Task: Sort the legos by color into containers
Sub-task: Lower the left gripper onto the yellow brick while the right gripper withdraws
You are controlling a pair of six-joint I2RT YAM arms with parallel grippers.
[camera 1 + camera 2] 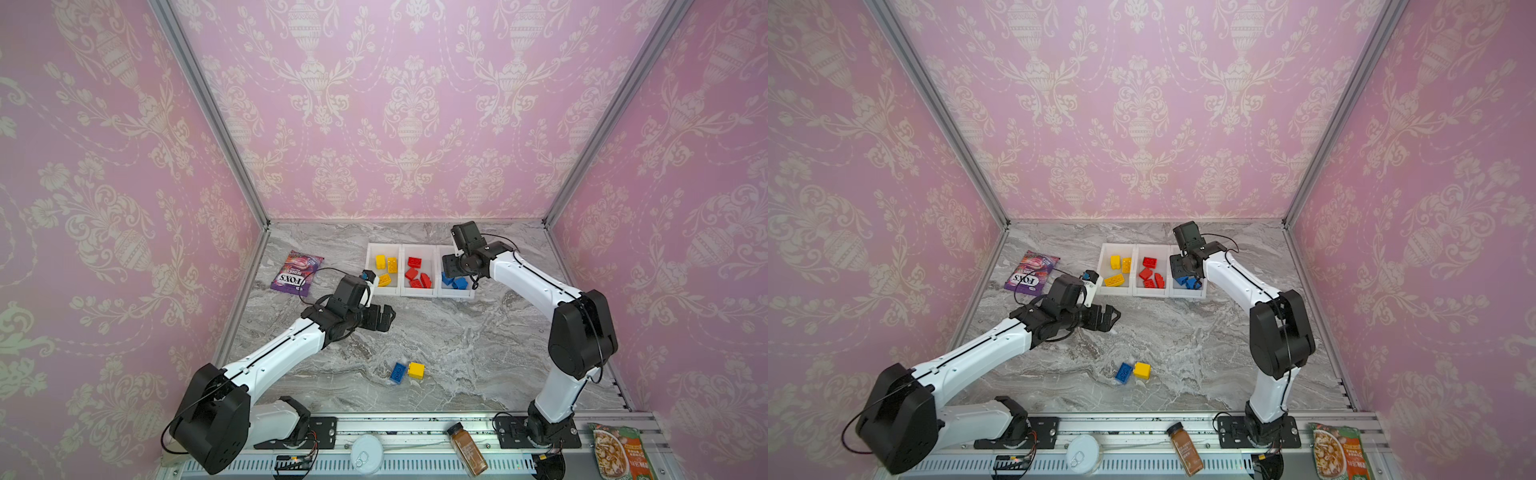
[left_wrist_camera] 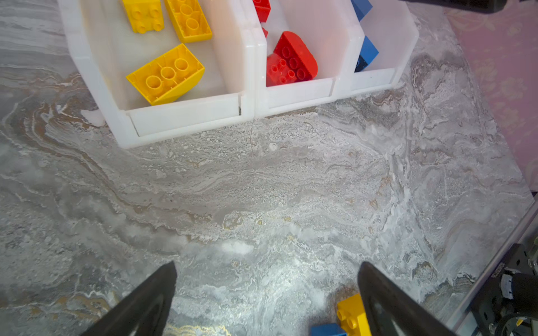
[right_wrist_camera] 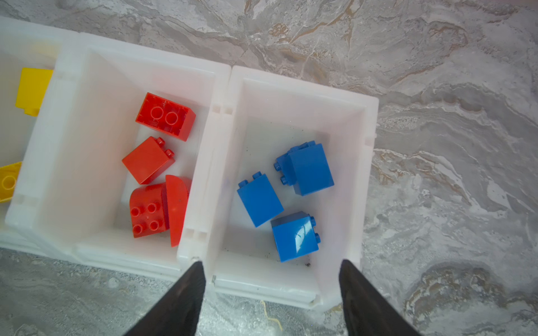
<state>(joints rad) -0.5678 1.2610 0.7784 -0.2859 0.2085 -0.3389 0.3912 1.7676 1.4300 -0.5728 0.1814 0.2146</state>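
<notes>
Three joined white containers stand at the back of the table. The left one holds yellow legos, the middle one red legos, the right one blue legos. In the right wrist view four blue legos lie in their bin, and my right gripper hangs open above them, empty. A loose blue lego and a yellow lego sit side by side near the table's front. My left gripper is open over bare table, in front of the bins and well behind that pair.
A purple candy bag lies at the back left beside the left arm. On the front rail are a spice bottle, a round can lid and a snack packet. Pink walls close in three sides.
</notes>
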